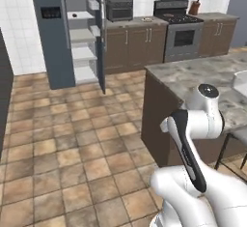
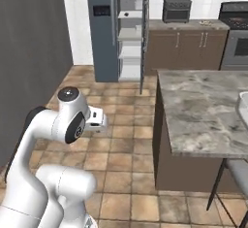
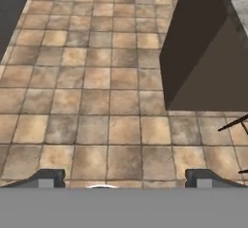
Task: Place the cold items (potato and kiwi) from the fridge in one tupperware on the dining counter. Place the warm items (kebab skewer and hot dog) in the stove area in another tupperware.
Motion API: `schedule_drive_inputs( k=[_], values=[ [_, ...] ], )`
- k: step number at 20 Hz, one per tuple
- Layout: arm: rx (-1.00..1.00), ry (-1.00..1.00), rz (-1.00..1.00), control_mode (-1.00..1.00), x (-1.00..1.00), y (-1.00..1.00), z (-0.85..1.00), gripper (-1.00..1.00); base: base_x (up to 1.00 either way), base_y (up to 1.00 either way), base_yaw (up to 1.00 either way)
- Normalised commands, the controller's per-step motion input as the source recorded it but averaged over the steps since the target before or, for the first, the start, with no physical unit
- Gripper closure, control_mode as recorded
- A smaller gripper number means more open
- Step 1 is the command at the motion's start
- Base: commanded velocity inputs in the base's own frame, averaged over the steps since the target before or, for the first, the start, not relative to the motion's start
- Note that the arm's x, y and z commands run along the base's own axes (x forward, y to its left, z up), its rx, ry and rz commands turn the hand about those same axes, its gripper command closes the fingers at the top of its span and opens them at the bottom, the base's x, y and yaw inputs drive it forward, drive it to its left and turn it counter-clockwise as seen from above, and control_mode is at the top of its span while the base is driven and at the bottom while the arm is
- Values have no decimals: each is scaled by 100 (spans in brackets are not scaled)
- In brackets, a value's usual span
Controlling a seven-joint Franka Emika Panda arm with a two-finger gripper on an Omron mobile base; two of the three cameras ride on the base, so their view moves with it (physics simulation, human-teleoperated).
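My gripper is open, its two dark fingertips far apart with nothing between them. It points down at the brown floor tiles beside the dark end wall of the dining counter. The counter's marble top lies to the arm's right. The fridge stands open across the room, and a small dark item sits on an upper shelf, too small to name. A white object is cut off at the counter's right edge. The stove is at the back.
A dark countertop oven sits on the brown cabinets between fridge and stove. Dark stool legs stand at the dining counter's near side. A dark wall closes the left. Open tiled floor stretches to the fridge.
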Motion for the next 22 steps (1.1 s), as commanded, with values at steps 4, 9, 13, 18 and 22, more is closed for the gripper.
schedule_drive_inputs(
  k=[4,9,13,18,22],
  values=[
    [0,0,0,100,0,0,0,-100,93,100,-22],
    [0,0,0,100,0,0,0,-100,97,92,-19],
    [0,0,0,100,0,0,0,-100,100,75,-11],
    [0,0,0,100,0,0,0,-100,100,58,-2],
    [0,0,0,100,0,0,0,-100,100,42,0]
  ],
)
